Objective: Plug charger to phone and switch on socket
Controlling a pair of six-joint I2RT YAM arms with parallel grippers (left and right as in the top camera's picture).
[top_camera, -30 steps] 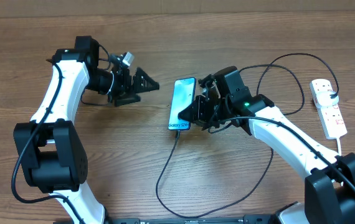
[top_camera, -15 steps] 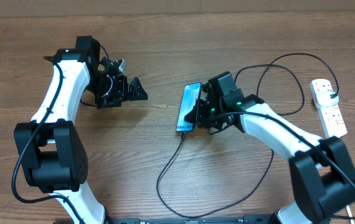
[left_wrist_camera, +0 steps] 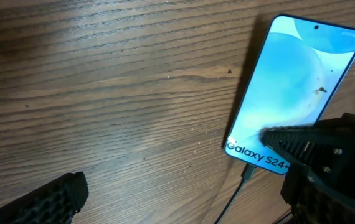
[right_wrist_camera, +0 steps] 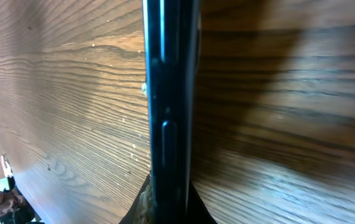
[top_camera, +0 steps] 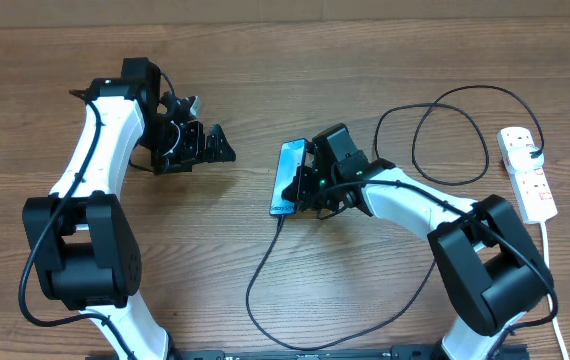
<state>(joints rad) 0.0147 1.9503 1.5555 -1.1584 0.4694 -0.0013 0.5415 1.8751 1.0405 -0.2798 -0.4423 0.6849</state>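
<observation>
A slim smartphone with a light blue-teal screen and black "Galaxy S24" lettering [top_camera: 287, 177] sits near the middle of a brown wood-grain table [top_camera: 365, 60]. It is gripped by the right arm's black two-finger claw [top_camera: 308, 182]. The claw is clamped on the handset, which the right wrist camera shows edge-on, with its dark side and buttons running up the centre of the view. From above the phone looks narrow, its screen turned toward the left arm.

The small connector tip of a long thin black charging cable [top_camera: 265, 270] meets the phone's lower short edge, just below the lettering. The cable loops toward the front of the table, then sweeps right and back to a white elongated power strip with red switches [top_camera: 527, 175] at the right edge, well apart from the phone. A thick white cord [top_camera: 548, 240] trails from the strip.

The left arm's claw [top_camera: 220, 147] hangs to the phone's left, apart from it, with its fingers spread wide and holding nothing.
</observation>
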